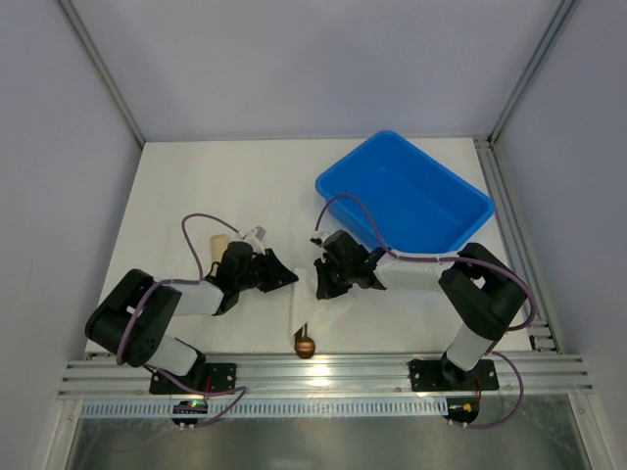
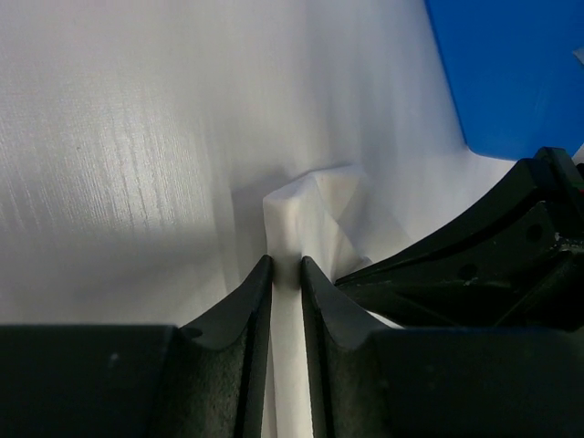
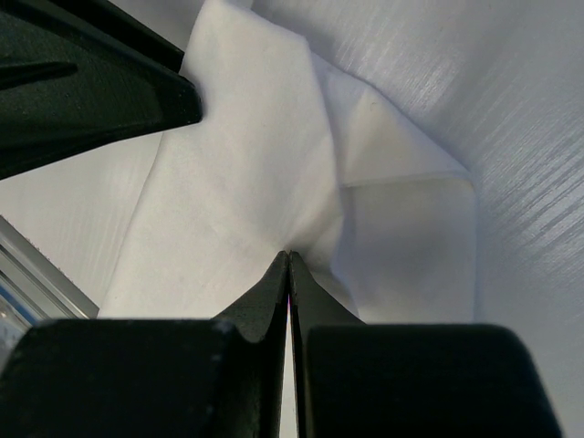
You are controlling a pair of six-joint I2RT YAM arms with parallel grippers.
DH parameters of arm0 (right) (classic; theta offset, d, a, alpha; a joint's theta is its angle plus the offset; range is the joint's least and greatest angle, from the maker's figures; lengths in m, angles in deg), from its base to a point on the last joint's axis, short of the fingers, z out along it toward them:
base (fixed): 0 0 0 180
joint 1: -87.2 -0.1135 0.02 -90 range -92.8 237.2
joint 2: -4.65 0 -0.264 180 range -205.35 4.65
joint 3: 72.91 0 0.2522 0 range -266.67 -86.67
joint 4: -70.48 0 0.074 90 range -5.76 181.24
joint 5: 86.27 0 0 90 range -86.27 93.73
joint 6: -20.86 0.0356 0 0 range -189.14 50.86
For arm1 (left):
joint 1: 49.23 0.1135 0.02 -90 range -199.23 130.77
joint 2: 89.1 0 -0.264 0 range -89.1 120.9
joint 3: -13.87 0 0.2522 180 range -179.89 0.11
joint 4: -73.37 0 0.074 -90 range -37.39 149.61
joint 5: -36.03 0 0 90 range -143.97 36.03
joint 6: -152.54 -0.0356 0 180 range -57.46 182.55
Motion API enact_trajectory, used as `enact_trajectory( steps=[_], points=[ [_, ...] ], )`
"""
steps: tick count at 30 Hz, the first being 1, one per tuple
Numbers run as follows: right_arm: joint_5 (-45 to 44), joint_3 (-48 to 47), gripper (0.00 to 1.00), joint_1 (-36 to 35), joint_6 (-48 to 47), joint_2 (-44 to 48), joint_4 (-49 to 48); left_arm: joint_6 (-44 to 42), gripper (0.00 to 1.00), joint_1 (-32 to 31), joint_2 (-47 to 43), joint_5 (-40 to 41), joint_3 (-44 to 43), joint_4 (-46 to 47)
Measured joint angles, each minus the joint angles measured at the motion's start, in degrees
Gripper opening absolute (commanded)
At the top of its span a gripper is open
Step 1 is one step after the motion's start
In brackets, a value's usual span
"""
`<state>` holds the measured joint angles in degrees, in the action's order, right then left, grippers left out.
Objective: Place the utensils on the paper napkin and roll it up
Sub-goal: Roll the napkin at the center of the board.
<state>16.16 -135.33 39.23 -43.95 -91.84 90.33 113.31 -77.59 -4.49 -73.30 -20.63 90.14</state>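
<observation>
- The white table [image 1: 196,176] carries the whole job, with both arms reaching in from the near edge to meet at its middle, where the work lies.
- A blue bin [image 1: 402,201] stands at the far right, just behind the right gripper. It appears empty and looks to play no part at this stage.
- The paper napkin [image 3: 274,164] lies crumpled and partly folded over itself on the table between the two grippers. Seen from above, it is almost lost against the white surface.
- The left gripper [image 2: 285,265] has its jaws drawn close, with a raised ridge of napkin running up between them. It appears to be nipping that fold so the paper can be turned over.
- The right gripper [image 3: 289,255] has its jaws pressed together. The tips sit on the napkin where several creases gather, probably to pin or pinch the sheet while the other side is worked. Whether paper is actually caught between them cannot be told.
- A tan cylinder [image 1: 217,244] lies just behind the left wrist, apart from the napkin.
- The spoon [image 1: 306,345] shows its gold-bronze bowl near the front edge. Its slim handle points up towards the napkin, which suggests it is already tucked in, with rolling under way rather than finished.
- The fork cannot be made out in any view and may be under the paper.
- No brand, label or readable writing appears on the bin, the arms or the napkin.
</observation>
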Motion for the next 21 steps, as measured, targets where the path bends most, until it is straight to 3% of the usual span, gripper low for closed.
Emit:
enact_trajectory(
  steps=[2,5,9,21],
  points=[
    [0.0,0.0,0.04,0.0,0.0,0.0,0.0,0.0,0.22,0.0,-0.1,-0.2,0.0,0.0],
    [0.0,-0.2,0.04,0.0,0.0,-0.2,0.0,0.1,0.37,0.0,-0.1,-0.2,0.0,0.0],
    [0.0,-0.4,0.04,0.0,0.0,-0.3,0.0,0.5,0.43,0.0,-0.1,-0.2,0.6,0.1],
    [0.0,-0.5,0.04,-0.1,0.0,-0.5,0.0,1.3,0.31,0.0,-4.3,-0.2,3.5,-1.0]
  ],
)
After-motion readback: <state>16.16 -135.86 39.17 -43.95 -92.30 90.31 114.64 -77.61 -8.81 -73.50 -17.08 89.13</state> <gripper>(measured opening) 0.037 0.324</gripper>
